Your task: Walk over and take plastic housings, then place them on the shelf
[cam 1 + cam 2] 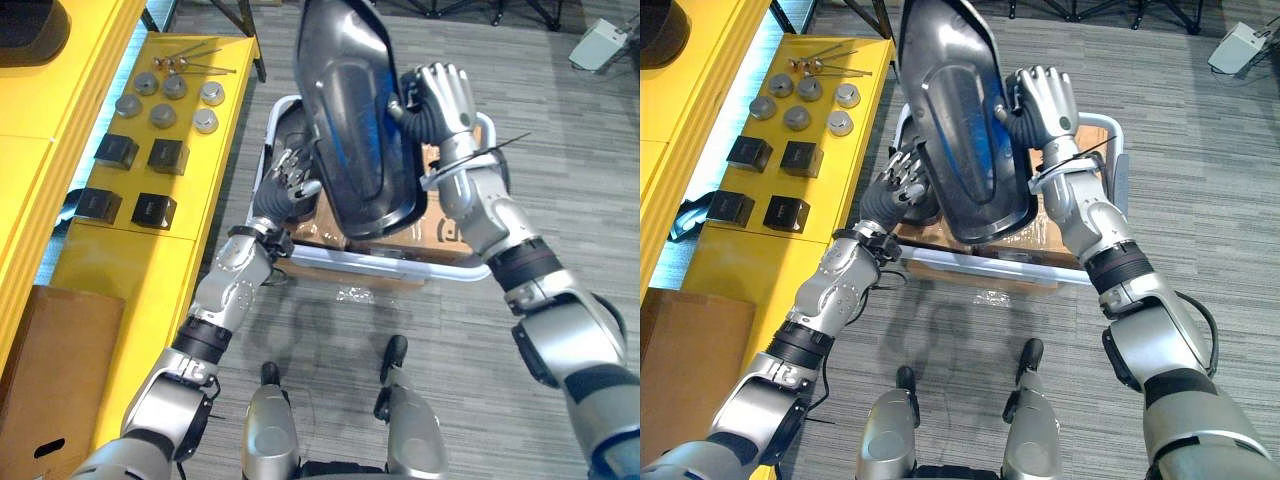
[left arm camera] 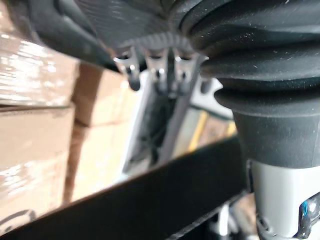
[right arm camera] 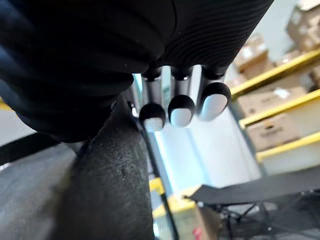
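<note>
Now faces a long yellow shelf (image 1: 120, 260) on the left, running from near to far. Carries a big, dark, glossy plastic housing (image 1: 350, 140) raised in the middle of the scene, well apart from that shelf, hollow side showing and narrow end far. Stands over a white-rimmed cart (image 1: 380, 262) just beneath the housing, packed with wrapped cardboard boxes (image 1: 450, 235). Has a brown carton (image 1: 50, 370) at the shelf's near end. Presses the right hand (image 1: 445, 95) against the housing's right rim, fingers straight and closed on it. Holds the left hand (image 1: 290, 180) just beside the lower left rim, fingers open, not wrapped round it. Shows four black blocks (image 1: 167, 155) on the shelf, grey round caps (image 1: 163, 115) just beyond them, and thin bolts (image 1: 195, 68) at the far end.
</note>
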Robot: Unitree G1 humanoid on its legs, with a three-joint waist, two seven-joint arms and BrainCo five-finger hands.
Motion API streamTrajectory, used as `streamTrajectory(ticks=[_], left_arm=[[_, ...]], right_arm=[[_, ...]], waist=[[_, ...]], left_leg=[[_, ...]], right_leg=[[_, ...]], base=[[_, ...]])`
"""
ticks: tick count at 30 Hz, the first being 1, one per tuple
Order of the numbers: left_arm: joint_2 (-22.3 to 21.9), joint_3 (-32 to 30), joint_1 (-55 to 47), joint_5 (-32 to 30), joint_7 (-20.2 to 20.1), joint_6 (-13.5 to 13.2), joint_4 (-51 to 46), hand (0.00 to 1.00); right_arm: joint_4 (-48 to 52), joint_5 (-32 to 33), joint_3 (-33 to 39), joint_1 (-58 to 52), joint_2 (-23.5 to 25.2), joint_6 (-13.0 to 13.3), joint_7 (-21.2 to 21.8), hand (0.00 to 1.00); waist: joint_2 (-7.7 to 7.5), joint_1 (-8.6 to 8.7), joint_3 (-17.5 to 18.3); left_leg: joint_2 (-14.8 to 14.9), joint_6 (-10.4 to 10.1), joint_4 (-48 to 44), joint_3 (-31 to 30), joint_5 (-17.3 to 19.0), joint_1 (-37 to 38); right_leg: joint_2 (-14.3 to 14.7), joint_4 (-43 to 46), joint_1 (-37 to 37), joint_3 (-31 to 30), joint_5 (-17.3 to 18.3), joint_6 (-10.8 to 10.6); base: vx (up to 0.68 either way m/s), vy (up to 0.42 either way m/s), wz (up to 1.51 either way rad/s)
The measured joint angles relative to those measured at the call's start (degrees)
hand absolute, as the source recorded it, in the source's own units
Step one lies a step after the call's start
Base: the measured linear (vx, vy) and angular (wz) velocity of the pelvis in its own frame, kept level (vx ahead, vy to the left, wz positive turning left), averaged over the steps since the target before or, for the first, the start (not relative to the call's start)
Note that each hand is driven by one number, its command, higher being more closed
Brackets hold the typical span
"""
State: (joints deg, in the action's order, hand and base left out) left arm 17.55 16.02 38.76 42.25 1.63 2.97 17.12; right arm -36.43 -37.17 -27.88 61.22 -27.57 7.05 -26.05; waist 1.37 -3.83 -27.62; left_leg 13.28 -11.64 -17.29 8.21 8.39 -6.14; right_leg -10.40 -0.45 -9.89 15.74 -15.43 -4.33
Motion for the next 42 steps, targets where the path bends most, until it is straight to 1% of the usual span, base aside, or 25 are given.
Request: streamTrajectory(ticks=[4, 8, 9, 13, 15, 17, 18, 19, 20, 21, 23, 25, 27, 31, 33, 34, 35, 37, 39, 40, 42], left_arm=[[-0.1, 1.1, 1.5, -0.1, 0.8, 2.6, 0.6, 0.00], [0.0, 2.5, 4.1, -0.5, 2.1, 3.7, 3.6, 0.00], [-0.1, 3.1, 4.5, -0.5, 2.1, 4.0, 4.2, 1.00], [-0.2, 3.7, 4.6, -0.6, 3.5, 4.7, 4.5, 1.00], [-0.4, 4.5, 4.6, -0.5, 5.0, 4.7, 4.6, 1.00], [-0.8, 5.0, 4.6, -0.6, 7.5, 4.6, 4.7, 1.00], [-1.1, 5.0, 4.6, -0.6, 8.0, 4.6, 4.9, 1.00], [-1.1, 5.0, 4.6, -0.6, 9.3, 4.6, 5.3, 1.00], [-1.1, 5.0, 4.6, -0.6, 9.7, 4.4, 5.9, 1.00], [-1.2, 5.1, 4.6, -0.5, 10.6, 3.9, 6.7, 1.00], [-1.6, 5.1, 4.6, -0.5, 11.9, 3.1, 6.8, 1.00], [-1.6, 5.0, 4.6, 0.0, 13.4, 1.1, 6.8, 1.00], [-1.6, 4.7, 4.6, 0.9, 14.1, -0.3, 6.9, 1.00], [-2.1, 4.6, 4.4, 5.1, 15.9, -3.5, 7.8, 1.00], [-2.5, 4.0, 3.8, 6.9, 16.3, -6.1, 7.8, 1.00], [-3.2, 3.9, 3.5, 7.1, 16.9, -7.9, 7.8, 1.00], [-3.6, 3.8, 3.2, 7.1, 17.4, -8.5, 7.8, 1.00], [-4.8, 3.6, 0.9, 6.9, 18.7, -11.6, 7.8, 1.00], [-5.1, 3.8, -0.9, 6.6, 19.3, -12.5, 7.3, 1.00], [-5.1, 4.2, -2.8, 6.0, 19.9, -12.6, 6.4, 1.00], [-5.8, 4.4, -4.3, 4.1, 20.3, -12.6, 6.4, 1.00]], right_arm=[[-0.6, -1.8, -0.4, 0.0, 2.0, 0.6, 0.1, 1.00], [-3.2, -1.9, -1.9, 0.9, 2.5, 0.1, 0.0, 1.00], [-3.4, -2.0, -2.9, 1.2, 2.5, 0.1, 0.0, 1.00], [-5.6, -2.0, -4.2, 2.2, 4.0, -0.7, -0.1, 1.00], [-5.7, -2.0, -4.2, 2.2, 4.4, -0.9, -0.3, 1.00], [-6.1, -2.0, -4.4, 2.2, 4.5, -1.2, -0.4, 1.00], [-6.4, -1.9, -4.5, 2.2, 4.7, -1.2, -0.5, 1.00], [-6.9, -1.9, -4.5, 2.2, 5.4, -1.2, -1.0, 1.00], [-7.1, -1.9, -4.6, 2.2, 5.6, -1.3, -1.4, 1.00], [-7.2, -1.9, -5.1, 2.2, 5.9, -1.3, -1.5, 1.00], [-7.2, -1.8, -4.9, 2.2, 6.0, -1.5, -1.7, 1.00], [-7.2, -1.2, -4.7, 2.1, 7.1, -2.6, -2.0, 1.00], [-7.0, 0.6, -4.0, 1.6, 7.9, -2.7, -2.8, 1.00], [-5.6, 4.0, -3.3, -0.5, 10.0, -3.4, -5.5, 1.00], [-3.2, 5.2, -1.6, -2.6, 11.8, -3.6, -6.9, 1.00], [-1.9, 6.2, -0.7, -4.2, 12.6, -3.6, -7.9, 1.00], [-1.5, 6.3, 0.1, -5.0, 13.2, -3.7, -8.1, 1.00], [0.8, 7.9, 0.3, -7.9, 15.2, -5.6, -9.1, 1.00], [2.2, 8.4, 0.4, -10.0, 16.1, -6.3, -9.3, 1.00], [2.6, 8.5, 0.4, -11.9, 16.9, -6.6, -9.7, 1.00], [3.9, 9.5, 0.2, -14.5, 17.3, -7.0, -10.3, 1.00]], waist=[[-0.01, -0.27, 0.0], [-0.04, -0.27, 0.0], [-0.04, -0.30, 0.0], [-0.04, -0.73, 0.0], [-0.04, -0.99, 0.0], [-0.05, -1.16, 0.0], [-0.26, -1.19, 0.1], [-0.83, -1.41, 0.5], [-1.26, -1.48, 0.7], [-1.75, -1.49, 1.0], [-1.96, -1.53, 1.1], [-2.51, -1.58, 1.4], [-2.61, -1.55, 1.5], [-2.61, -1.59, 1.5], [-2.91, -1.43, 1.6], [-3.03, -1.47, 1.7], [-3.08, -1.50, 1.7], [-3.15, -1.43, 1.8], [-3.26, -0.90, 2.3], [-3.55, -0.54, 3.2], [-3.65, -0.28, 4.8]], left_leg=[[0.0, 0.0, -0.1, -0.1, 0.0, -0.2], [0.0, 0.0, -0.6, -1.5, 0.0, -1.5], [0.0, 0.0, -0.7, -1.8, 0.0, -1.8], [0.0, 0.0, -0.7, -1.8, 0.0, -1.8], [-0.1, 0.0, -0.8, -1.9, -0.1, -1.8], [-0.1, 0.0, -0.9, -2.4, -0.1, -1.8], [-0.1, 0.0, -0.9, -2.4, -0.1, -1.7], [-0.1, 0.0, -0.9, -2.3, -0.1, -1.8], [-0.1, 0.0, -1.0, -2.2, -0.1, -1.9], [-0.1, 0.0, -1.0, -2.1, -0.1, -1.9], [-0.1, 0.0, -1.1, -2.5, 0.0, -1.7], [-0.1, 0.0, -1.1, -2.6, -0.1, -1.8], [-0.1, 0.0, -1.1, -2.6, -0.1, -1.6], [-0.1, 0.0, -0.3, -2.5, -0.1, 0.0], [-0.1, -0.1, -0.1, -2.4, -0.1, 0.2], [-0.1, -0.1, 0.0, -2.3, -0.1, 0.3], [-0.1, -0.1, 0.1, -2.2, -0.1, 0.5], [-0.1, -0.1, 1.0, -1.5, -0.1, 2.2], [-0.2, -0.1, 1.3, -1.4, -0.1, 2.6], [-0.2, -0.2, 1.9, -1.2, -0.2, 3.1], [-0.2, -0.2, 2.4, -1.1, -0.2, 3.4]], right_leg=[[0.0, -0.1, 0.0, 0.1, -0.1, -0.1], [0.0, -0.3, 0.0, 1.2, -0.2, 0.0], [0.0, -0.3, 0.0, 1.4, -0.2, 0.0], [0.0, -0.4, 0.0, 1.4, -0.3, 0.0], [0.0, -0.4, 0.2, 1.5, -0.3, 0.0], [0.0, -1.0, 1.0, 1.7, -0.5, -0.1], [0.0, -1.3, 1.1, 1.8, -0.7, 0.0], [0.1, -1.9, 1.2, 1.8, -1.1, 0.1], [0.1, -2.2, 1.2, 1.8, -1.3, 0.1], [0.2, -2.5, 1.3, 1.8, -1.4, 0.1], [0.2, -3.2, 2.1, 2.3, -1.6, 0.0], [0.3, -3.3, 2.1, 2.4, -1.6, 0.1], [0.3, -3.4, 2.4, 2.5, -1.6, 0.1], [0.4, -4.1, 3.9, 2.7, -1.8, 0.1], [0.4, -4.1, 3.9, 2.7, -1.7, 0.1], [0.4, -4.1, 3.9, 2.7, -1.7, 0.1], [0.4, -4.1, 4.0, 2.7, -1.7, 0.1], [0.4, -4.1, 4.8, 2.6, -1.7, 0.2], [0.4, -4.1, 5.2, 2.6, -1.6, 0.1], [0.4, -4.2, 5.3, 2.6, -1.4, 0.2], [0.4, -4.2, 5.3, 2.7, -1.0, 0.2]], base=[[0.00, 0.000, 0.00], [-0.01, 0.015, 0.14], [0.01, 0.016, 0.09], [0.00, 0.004, 0.01], [0.00, 0.012, 0.02], [-0.01, 0.026, 0.08], [-0.01, 0.024, 0.03], [-0.01, 0.018, -0.03], [-0.02, 0.020, -0.06], [0.00, 0.000, 0.00], [-0.03, 0.024, 0.05], [0.00, 0.000, 0.00], [0.00, 0.000, 0.00], [0.01, 0.032, 0.00], [0.01, 0.033, -0.02], [0.00, 0.000, 0.00], [0.02, 0.030, -0.05], [0.02, 0.031, -0.11], [0.02, 0.033, -0.05], [0.01, 0.034, -0.01], [0.02, 0.015, 0.00]])
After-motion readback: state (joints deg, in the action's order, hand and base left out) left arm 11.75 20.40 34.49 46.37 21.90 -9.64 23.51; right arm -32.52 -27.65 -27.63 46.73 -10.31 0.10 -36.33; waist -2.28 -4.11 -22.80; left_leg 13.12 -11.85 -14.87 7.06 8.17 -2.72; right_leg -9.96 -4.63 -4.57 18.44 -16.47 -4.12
